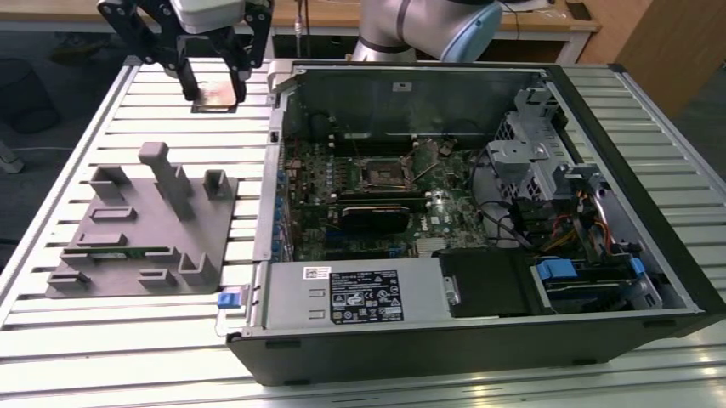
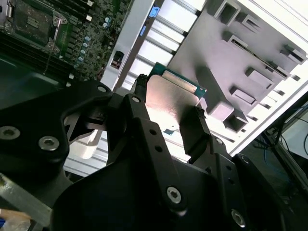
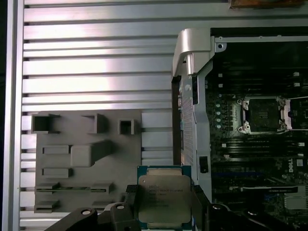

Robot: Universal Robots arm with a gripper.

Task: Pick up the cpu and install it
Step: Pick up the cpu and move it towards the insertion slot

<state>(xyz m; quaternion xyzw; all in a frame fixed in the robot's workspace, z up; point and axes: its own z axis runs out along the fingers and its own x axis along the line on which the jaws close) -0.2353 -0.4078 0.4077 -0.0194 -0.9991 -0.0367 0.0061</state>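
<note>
1 table (image 1: pixel 114 357): pale slatted metal, carrying everything else.
Computer case (image 1: pixel 669 255): open on its side at the exterior view's right, with the motherboard exposed.
Grey holder (image 1: pixel 148 238): moulded plastic tray on the slats at the exterior view's left, just beside the case and nearer than the gripper.
Gripper (image 1: pixel 216 89): black, hanging over the far side of the table, at the exterior view's left of the case's far corner.
Socket (image 1: pixel 383 172): black square frame with a hollow middle on the motherboard, well apart from the gripper and seen in the first wrist view (image 3: pixel 262 114).
Cpu (image 1: pixel 216 104): flat square chip, silvery top up, raised off the table; both wrist views show it (image 2: pixel 171 96) (image 3: pixel 163 197) above the slats between holder and case.
Fingers (image 2: pixel 192 127): 2, set wide apart and clamping the chip by 2 opposite edges.
Step in hand: judged to be the carry, with the chip lifted and the socket unfilled.
Care: the chip wants to stay level and square to the socket frame; pressure belongs on the edges alone, since the underside looks delicate; the case wall is the likeliest thing to clip.
</note>
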